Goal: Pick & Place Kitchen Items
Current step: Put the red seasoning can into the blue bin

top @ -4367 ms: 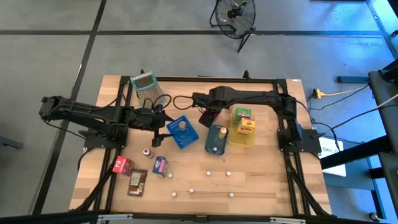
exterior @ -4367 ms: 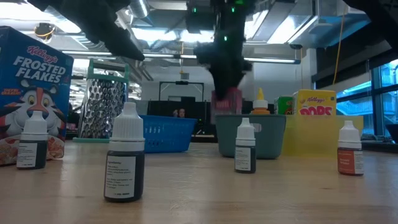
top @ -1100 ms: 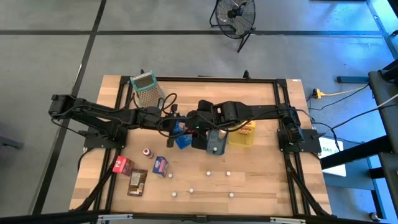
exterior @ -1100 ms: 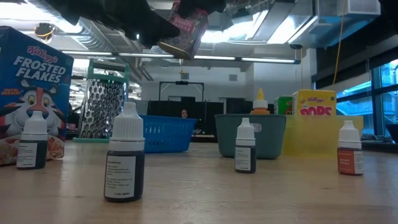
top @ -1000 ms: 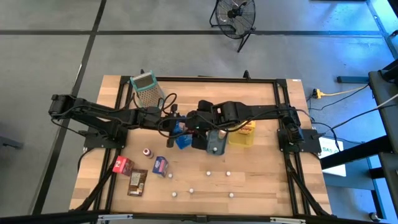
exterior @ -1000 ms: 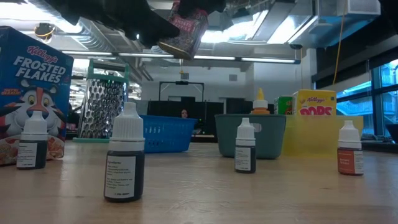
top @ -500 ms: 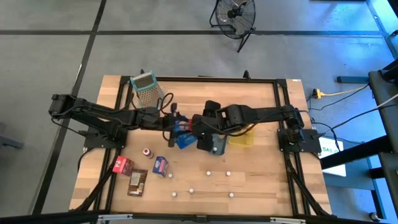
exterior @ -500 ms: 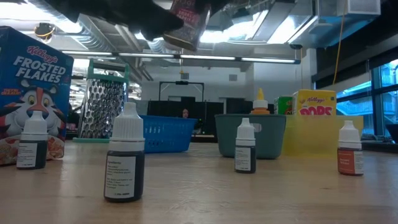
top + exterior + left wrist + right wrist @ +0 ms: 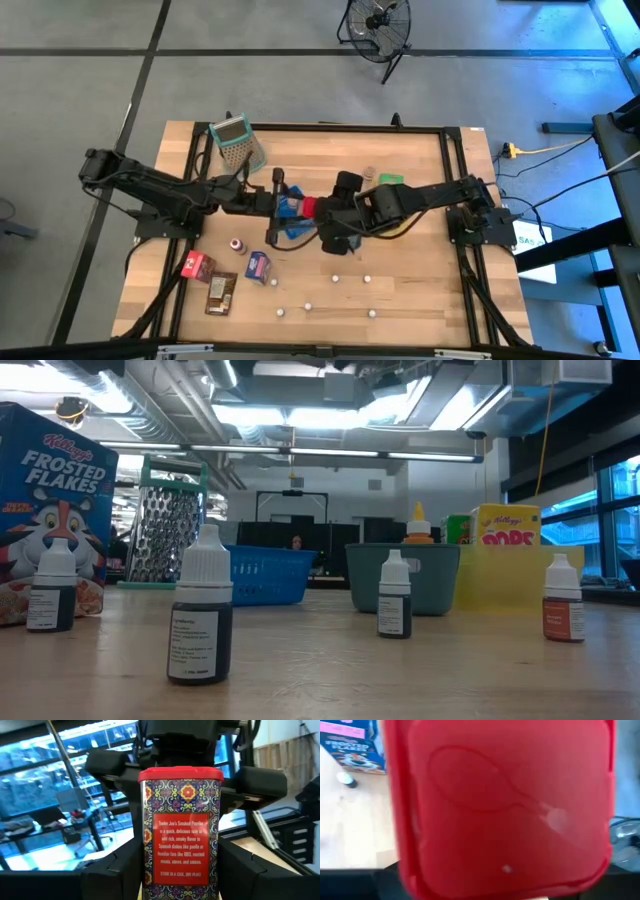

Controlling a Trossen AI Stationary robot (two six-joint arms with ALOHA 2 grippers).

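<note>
Above the bench (image 9: 400, 290), left gripper (image 9: 283, 201) holds the paprika tin (image 9: 181, 827); right gripper (image 9: 322, 212) jaws straddle its red lid (image 9: 500, 805), grip unclear.

Paprika tin (image 9: 180, 830) base cut off; teal tray (image 9: 345, 235) mostly hidden under right arm.

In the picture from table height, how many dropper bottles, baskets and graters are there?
dropper bottles: 4
baskets: 3
grater: 1
Total: 8
</note>
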